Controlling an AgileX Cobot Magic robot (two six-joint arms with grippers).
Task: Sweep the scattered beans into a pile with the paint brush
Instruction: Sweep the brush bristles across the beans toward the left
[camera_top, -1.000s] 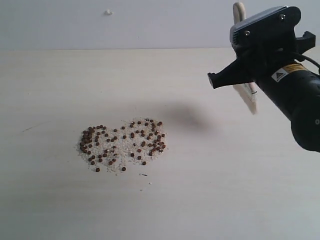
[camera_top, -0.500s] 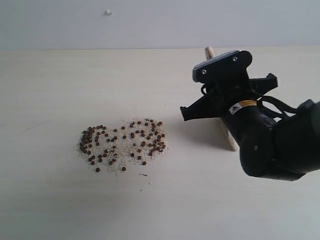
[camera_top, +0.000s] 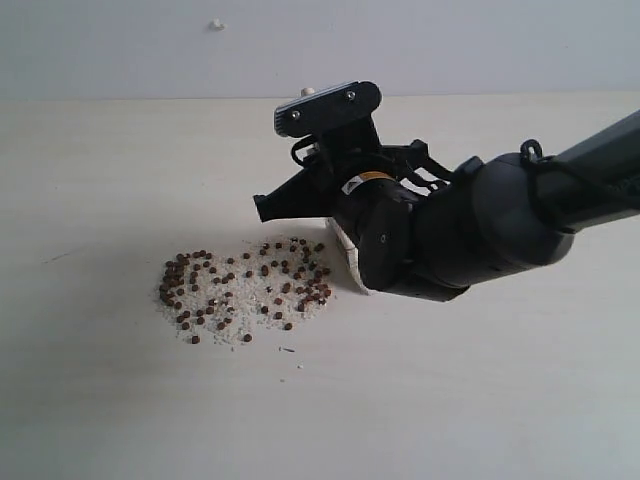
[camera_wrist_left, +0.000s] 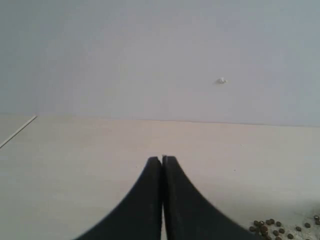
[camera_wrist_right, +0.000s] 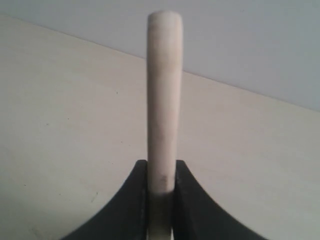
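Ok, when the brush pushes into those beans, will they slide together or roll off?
The beans look small and round, so some will probably roll ahead on the smooth table. The finer white grains should likely drag along. The brush bristles may flex, letting a few slip past.

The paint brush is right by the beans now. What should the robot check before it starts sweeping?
1. Grip: the right gripper is shut on the paint brush handle: ok.
2. Brush set beside the beans, at their edge: ok.
3. Bristles touching the table: cannot tell, the arm hides most of them.
4. Beans in one pile: not ok, they lie spread out among white grains.
5. Sweeping path free of the left gripper: ok, it is shut and absent from the exterior view.
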